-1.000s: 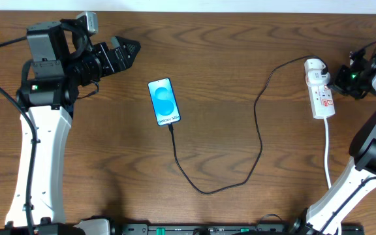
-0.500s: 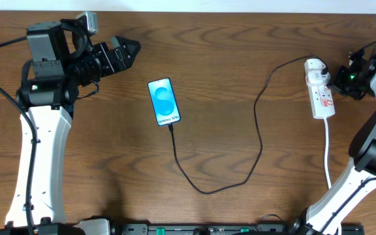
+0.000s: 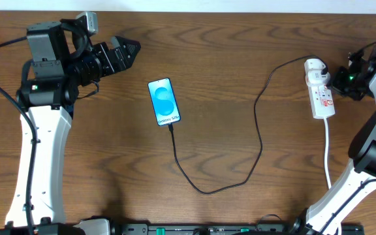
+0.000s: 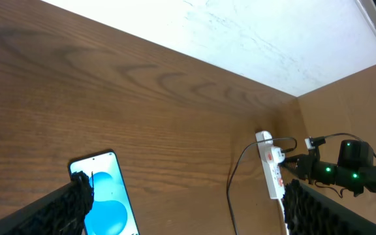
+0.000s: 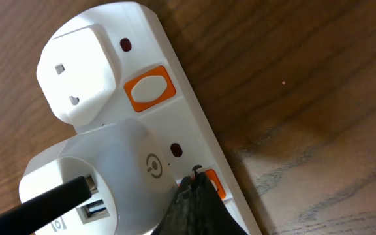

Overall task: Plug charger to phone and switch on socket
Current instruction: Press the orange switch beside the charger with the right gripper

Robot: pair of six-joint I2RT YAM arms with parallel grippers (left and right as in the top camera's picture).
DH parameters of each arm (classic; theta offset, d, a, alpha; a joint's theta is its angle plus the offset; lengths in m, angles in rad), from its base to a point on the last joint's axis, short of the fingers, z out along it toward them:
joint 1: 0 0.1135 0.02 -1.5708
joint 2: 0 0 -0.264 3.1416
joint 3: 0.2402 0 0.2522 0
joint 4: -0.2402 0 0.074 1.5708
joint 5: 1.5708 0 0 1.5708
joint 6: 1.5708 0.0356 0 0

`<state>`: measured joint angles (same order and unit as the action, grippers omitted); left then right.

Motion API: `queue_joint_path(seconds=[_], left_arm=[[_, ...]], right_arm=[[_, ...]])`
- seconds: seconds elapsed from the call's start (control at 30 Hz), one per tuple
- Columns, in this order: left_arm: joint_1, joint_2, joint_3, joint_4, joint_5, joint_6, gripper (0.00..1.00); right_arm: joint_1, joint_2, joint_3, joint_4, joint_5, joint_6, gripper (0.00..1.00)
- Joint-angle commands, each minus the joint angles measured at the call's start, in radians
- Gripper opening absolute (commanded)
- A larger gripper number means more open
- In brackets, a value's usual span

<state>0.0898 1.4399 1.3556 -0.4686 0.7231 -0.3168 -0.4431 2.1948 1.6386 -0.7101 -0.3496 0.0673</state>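
My right claw (image 5: 194, 188) is pinched fully shut and holds nothing. Its dark tip sits right against the second orange switch (image 5: 215, 185) of the white power strip (image 3: 321, 94), partly covering it; whether it presses down I cannot tell. The strip lies near the right edge of the worktop (image 3: 240, 39). Its end outlet holds a white plug (image 5: 77, 75), and the next holds a white adapter (image 5: 109, 173) with the black charger cable (image 3: 260, 134) in it. That cable loops across the wood and its tip meets the lower edge of the phone (image 3: 164, 101), which lies flat with its blue screen up. My left claw (image 3: 128, 51) hangs wide open and empty, well apart from the phone.
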Motion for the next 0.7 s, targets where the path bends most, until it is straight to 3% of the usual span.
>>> queue_joint_path(seconds=[0.0,0.57,0.67], left_arm=[[0.0,-0.002,0.007,-0.002,-0.002,0.006,0.93],[0.0,-0.002,0.007,-0.002,-0.002,0.006,0.93],[0.0,-0.002,0.007,-0.002,-0.002,0.006,0.93]], right_arm=[[0.09,0.033,-0.05,-0.037,-0.105,0.002,0.01],[0.163,0.033,-0.05,-0.048,-0.139,-0.027,0.01],[0.163,0.033,-0.05,-0.05,-0.202,-0.092,0.01]])
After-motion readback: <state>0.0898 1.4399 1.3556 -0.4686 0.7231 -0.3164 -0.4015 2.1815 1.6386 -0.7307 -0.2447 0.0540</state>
